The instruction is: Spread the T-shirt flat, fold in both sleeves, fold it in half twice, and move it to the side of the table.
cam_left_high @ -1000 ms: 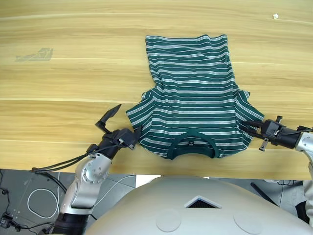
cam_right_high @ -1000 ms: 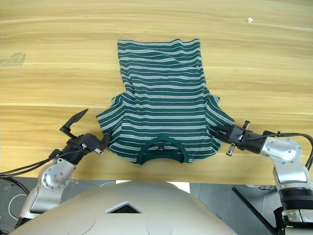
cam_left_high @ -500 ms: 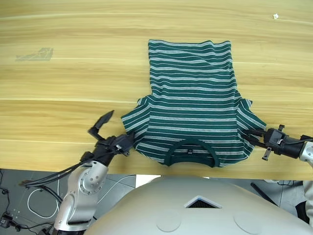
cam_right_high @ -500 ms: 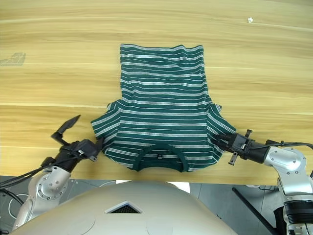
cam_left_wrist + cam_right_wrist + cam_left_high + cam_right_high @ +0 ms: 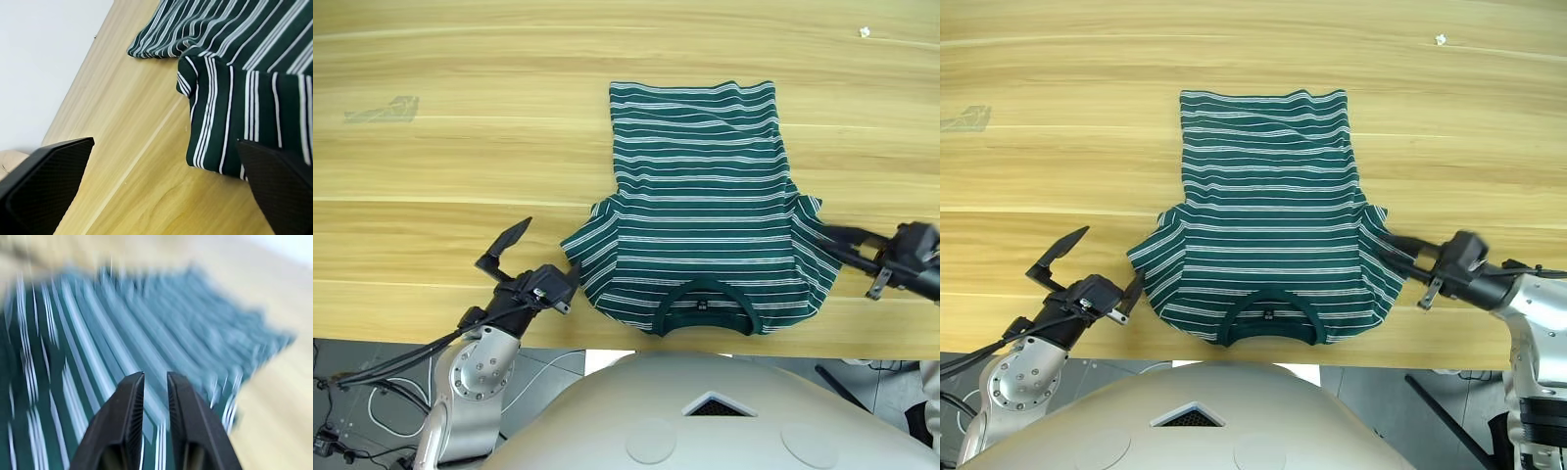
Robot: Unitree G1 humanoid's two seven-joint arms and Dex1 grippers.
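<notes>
Two grippers: one at each side of the T-shirt (image 5: 700, 196), both near the table's front edge.
Table (image 5: 460, 147): pale wood; the shirt lies right of its middle, close to the robot.
Left gripper (image 5: 551, 247): fingers spread wide, holding nothing, with the inner fingertip just beside the left sleeve's cuff.
Left sleeve (image 5: 592, 240): spread outward and toward the robot, with its cuff flat on the wood.
Shirt body: face up, collar (image 5: 702, 299) nearest the robot and hem (image 5: 690, 88) farthest away. It looks mostly flat, with light rumpling near the far right corner.
Right sleeve (image 5: 813, 245): also spread outward, partly under the right arm's fingers.
Right gripper (image 5: 832, 234): poised over the right sleeve with its fingers drawn close and only a thin slit between them. The cloth that shows in the slit in the wrist view lies below the fingers.
Step in hand: probably the end of spreading, with the sleeve folds next.
Doing it well: close each gripper on the cuff's outer edge, not mid-sleeve. Lift only enough to clear the body and carry each sleeve straight inward, so the fold line follows the side seam. Keep tension low, or the body may drag and the hem skew. Lay the cloth down before releasing it.
</notes>
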